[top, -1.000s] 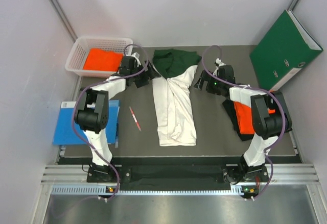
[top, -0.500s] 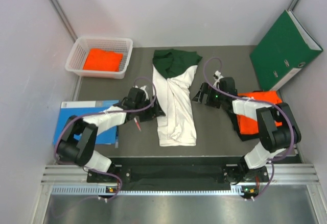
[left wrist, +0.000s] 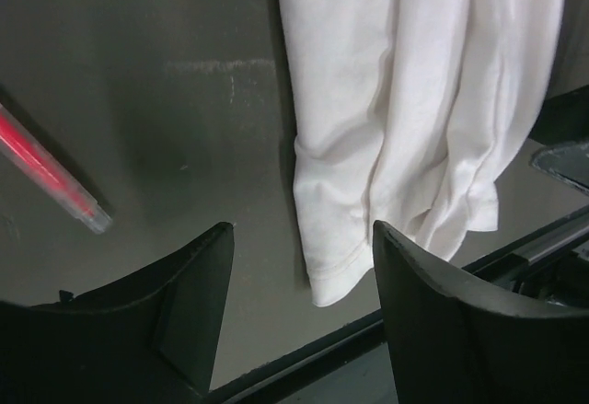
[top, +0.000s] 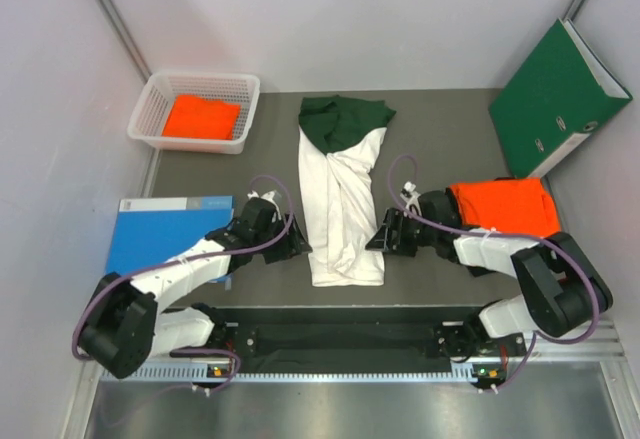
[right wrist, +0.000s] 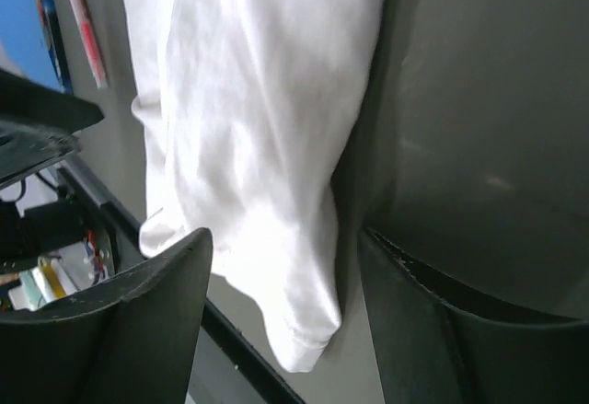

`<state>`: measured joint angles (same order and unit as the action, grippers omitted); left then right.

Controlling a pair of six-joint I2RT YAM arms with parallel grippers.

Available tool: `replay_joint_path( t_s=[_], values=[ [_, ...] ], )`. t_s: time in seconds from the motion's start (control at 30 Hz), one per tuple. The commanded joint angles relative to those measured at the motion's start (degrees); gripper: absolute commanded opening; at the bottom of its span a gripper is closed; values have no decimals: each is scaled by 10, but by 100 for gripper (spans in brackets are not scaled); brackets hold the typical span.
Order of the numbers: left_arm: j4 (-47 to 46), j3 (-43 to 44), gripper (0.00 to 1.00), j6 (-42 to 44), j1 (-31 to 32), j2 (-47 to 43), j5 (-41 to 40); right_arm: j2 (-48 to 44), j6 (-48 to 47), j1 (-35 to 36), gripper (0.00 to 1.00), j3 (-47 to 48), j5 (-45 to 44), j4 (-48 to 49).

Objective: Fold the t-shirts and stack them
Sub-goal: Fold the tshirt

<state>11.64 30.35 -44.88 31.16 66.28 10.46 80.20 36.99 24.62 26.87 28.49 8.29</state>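
White t-shirt (top: 340, 209) between left claw (top: 300, 247), right claw (top: 377, 240)

White t-shirt (top: 340, 214), seemingly folded lengthwise

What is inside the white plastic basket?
A folded bright orange cloth t-shirt lies inside the white plastic mesh basket. Whatever might be beneath the shirt is covered.

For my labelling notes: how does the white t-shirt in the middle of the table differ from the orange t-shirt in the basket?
The white t-shirt has a dark green far end; the orange t-shirt is plain. The white t-shirt lies long and wrinkled on the table; the orange t-shirt is a compact fold inside the basket. Both are soft cloth.
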Motion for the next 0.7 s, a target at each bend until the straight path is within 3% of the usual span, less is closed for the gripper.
replay_joint_path(
  t_s=[0.0,0.3,0.4,0.47,0.53,0.57,0.6,0.67],
  values=[
    [0,-2,66,-27,31,40,-24,-5,26,38,62,-38,-6,-38],
    [-39,-26,60,-70,89,107,-32,-42,19,65,48,-74,-19,-99],
    [-52,-26,49,-75,104,131,-32,-50,13,68,42,-82,-20,-112],
    [-56,-23,37,-78,113,142,-29,-51,12,68,38,-88,-20,-110],
    [-56,-20,21,-79,121,157,-27,-44,10,70,29,-89,-14,-99],
    [-53,-19,3,-79,123,160,-28,-42,10,71,25,-89,-11,-93],
    [-51,-19,0,-81,123,162,-28,-37,9,72,15,-89,-9,-87],
    [-34,-18,0,-79,124,160,-36,-33,8,75,8,-89,-10,-71]
  ],
)
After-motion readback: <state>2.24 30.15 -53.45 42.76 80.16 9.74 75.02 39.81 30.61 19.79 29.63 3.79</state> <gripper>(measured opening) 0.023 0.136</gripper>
